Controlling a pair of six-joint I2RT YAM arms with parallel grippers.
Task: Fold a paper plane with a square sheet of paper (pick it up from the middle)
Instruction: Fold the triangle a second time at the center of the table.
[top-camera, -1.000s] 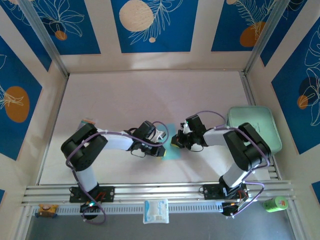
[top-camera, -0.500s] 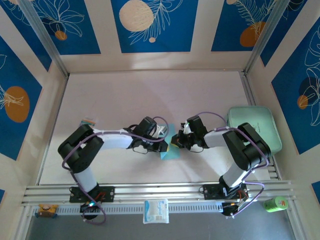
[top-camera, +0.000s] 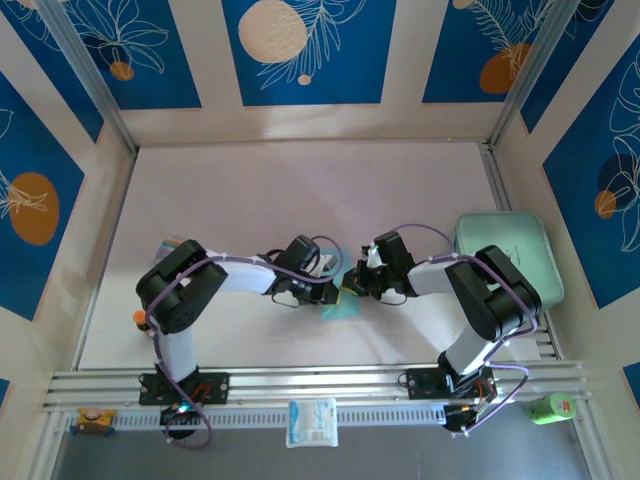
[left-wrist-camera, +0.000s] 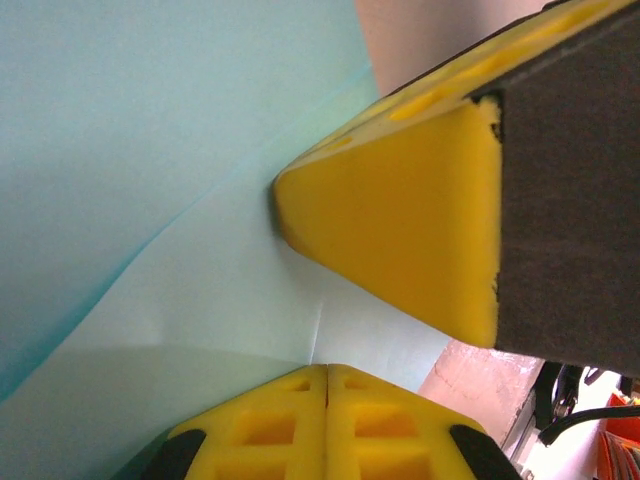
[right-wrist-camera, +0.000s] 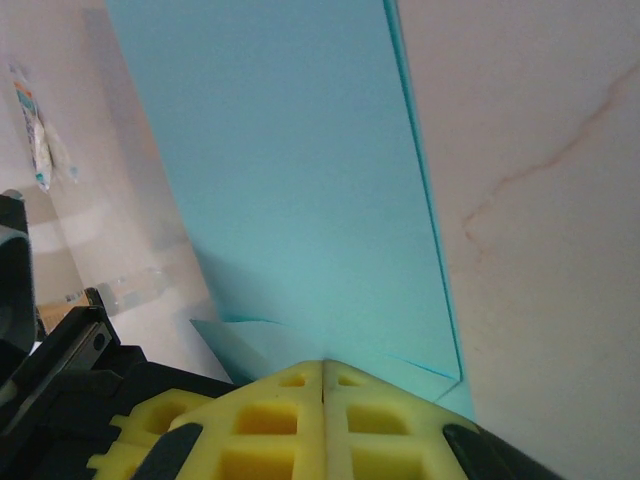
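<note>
Where both arms meet at the middle of the pale desk (top-camera: 250, 200), the square sheet of paper (top-camera: 338, 308) — thin, smooth, light blue, creased and bowed — lies between them. Yellow pocketed jaws of the left gripper (left-wrist-camera: 327, 368) are pressed together, pinching the sheet; those of the right gripper (right-wrist-camera: 323, 362) pinch it from the other side, a wedge-shaped tip touching its face.

The top camera looks down from above and behind the arms (top-camera: 240, 275) onto the whole table (top-camera: 250, 190). Each wrist camera peers forward past its own fingers (left-wrist-camera: 260, 425), very close to the paper (top-camera: 336, 308); all three views share that paper at the table's middle.
</note>
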